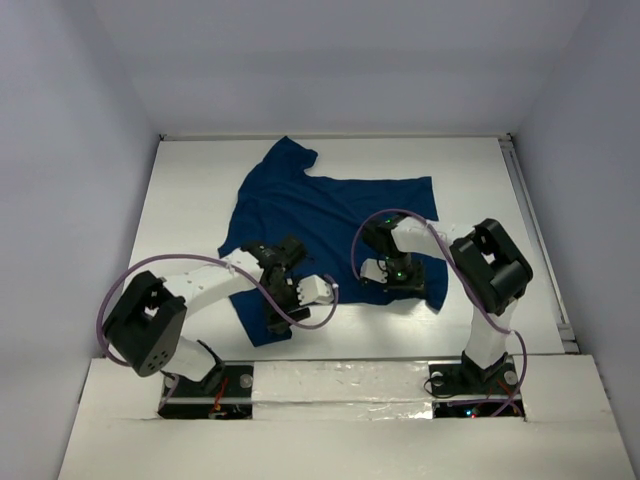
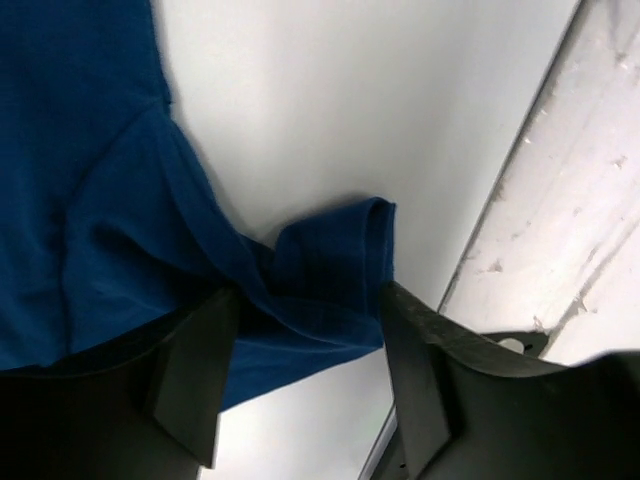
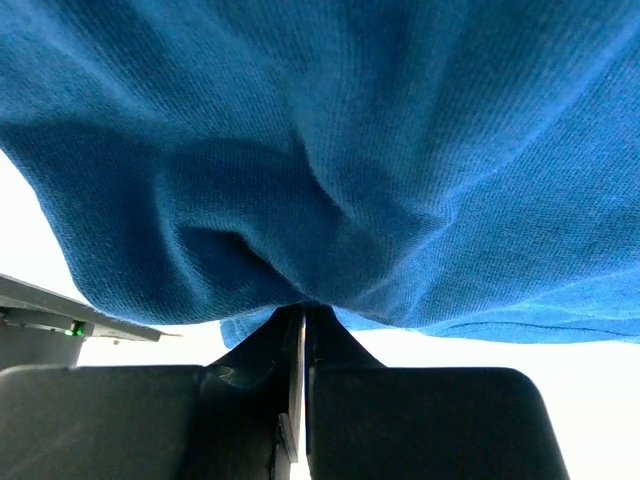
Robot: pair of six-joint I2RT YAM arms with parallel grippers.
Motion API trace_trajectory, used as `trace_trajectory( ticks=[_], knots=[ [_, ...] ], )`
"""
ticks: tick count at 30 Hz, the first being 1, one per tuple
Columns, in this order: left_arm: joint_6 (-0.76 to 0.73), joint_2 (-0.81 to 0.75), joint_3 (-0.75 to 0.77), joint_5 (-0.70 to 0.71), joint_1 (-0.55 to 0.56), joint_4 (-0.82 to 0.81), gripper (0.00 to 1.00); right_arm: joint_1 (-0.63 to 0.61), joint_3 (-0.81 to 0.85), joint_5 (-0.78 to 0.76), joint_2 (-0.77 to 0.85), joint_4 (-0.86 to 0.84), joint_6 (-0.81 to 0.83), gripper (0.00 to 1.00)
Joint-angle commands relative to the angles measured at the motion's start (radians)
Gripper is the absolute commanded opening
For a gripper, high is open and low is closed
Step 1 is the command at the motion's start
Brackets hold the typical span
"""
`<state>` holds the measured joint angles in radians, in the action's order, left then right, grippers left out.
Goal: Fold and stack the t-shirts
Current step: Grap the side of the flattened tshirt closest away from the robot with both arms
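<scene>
Fabric of a navy t-shirt [image 1: 330,215] spreads over the middle of the white table [image 1: 190,200], one sleeve reaching toward the far edge and the near-left corner rumpled. The left gripper [image 2: 305,295] stands over that corner, jaws spread, a folded bit of cloth lying loose between its fingers [image 2: 190,370]. The right gripper [image 3: 303,312], at the shirt's near hem, has its jaws pressed together, pinching the t-shirt.
</scene>
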<state>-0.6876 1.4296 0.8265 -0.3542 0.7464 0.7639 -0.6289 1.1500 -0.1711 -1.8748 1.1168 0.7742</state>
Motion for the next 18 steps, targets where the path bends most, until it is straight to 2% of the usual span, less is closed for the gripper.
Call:
trace_trajectory(
  ticks=[1,3,7,12,15,18],
  knots=[
    [0.054,0.008,-0.004,0.031,0.005,-0.023,0.52,0.005,0.031,0.030,-0.003,0.009,0.014,0.00],
    [0.063,0.034,-0.007,0.044,0.014,-0.031,0.48,0.005,0.045,0.033,-0.003,0.018,0.016,0.00],
    [0.071,0.060,-0.027,0.069,0.014,-0.049,0.23,0.005,0.057,0.045,-0.001,0.031,0.016,0.00],
    [0.076,0.095,-0.030,0.081,0.014,-0.058,0.22,0.005,0.051,0.050,0.008,0.032,0.020,0.00],
    [0.068,0.111,-0.033,0.092,0.014,-0.057,0.03,0.005,0.042,0.051,0.008,0.026,0.019,0.00],
    [0.050,0.083,-0.032,0.115,0.014,-0.043,0.00,0.005,0.025,0.050,0.008,0.017,0.019,0.00]
  ],
)
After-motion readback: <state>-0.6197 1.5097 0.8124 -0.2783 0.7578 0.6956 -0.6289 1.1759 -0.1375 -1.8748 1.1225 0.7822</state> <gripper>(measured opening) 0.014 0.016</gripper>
